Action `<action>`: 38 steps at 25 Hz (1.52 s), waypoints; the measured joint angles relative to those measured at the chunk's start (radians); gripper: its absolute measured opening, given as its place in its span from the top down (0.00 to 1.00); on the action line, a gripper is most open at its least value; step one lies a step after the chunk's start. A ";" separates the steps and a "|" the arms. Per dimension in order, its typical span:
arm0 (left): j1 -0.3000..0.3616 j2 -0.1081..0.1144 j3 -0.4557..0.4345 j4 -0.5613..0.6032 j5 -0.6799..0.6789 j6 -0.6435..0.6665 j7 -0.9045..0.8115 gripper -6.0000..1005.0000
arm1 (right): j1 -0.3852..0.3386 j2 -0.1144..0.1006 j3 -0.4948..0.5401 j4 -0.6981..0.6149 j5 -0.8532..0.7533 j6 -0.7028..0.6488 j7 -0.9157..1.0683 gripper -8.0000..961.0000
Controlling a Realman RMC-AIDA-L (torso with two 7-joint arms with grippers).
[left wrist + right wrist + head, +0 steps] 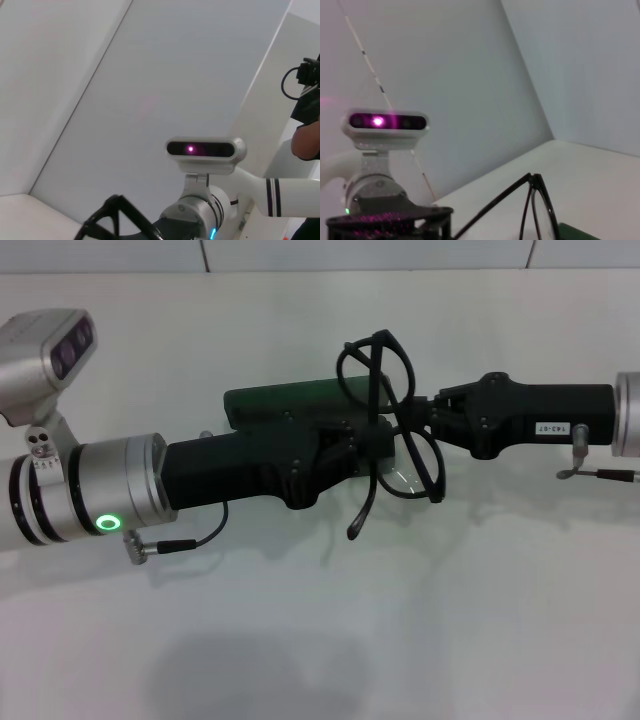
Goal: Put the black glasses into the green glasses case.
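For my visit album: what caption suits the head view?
Left tool and right tool meet at the black glasses, above the green glasses case.

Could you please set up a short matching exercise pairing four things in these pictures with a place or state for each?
Things:
1. black glasses
2. green glasses case
3. left gripper
4. right gripper

Places or states:
A. mostly hidden behind the left arm
B. held up between both grippers
C. reaches in from the head view's right
D. reaches in from the head view's left

Pairs: 1-B, 2-A, 3-D, 4-C
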 joint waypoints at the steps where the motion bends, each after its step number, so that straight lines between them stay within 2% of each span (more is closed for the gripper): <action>1: 0.000 0.000 0.000 0.000 0.000 0.000 0.000 0.99 | 0.005 0.001 0.000 0.000 0.001 -0.008 0.000 0.94; 18: -0.003 -0.001 0.002 -0.002 0.000 -0.001 0.000 0.99 | 0.027 0.005 -0.025 0.000 0.045 -0.112 -0.004 0.94; 38: -0.003 -0.001 0.002 -0.003 0.000 0.000 0.000 0.99 | 0.025 0.004 -0.025 0.001 0.054 -0.121 -0.004 0.94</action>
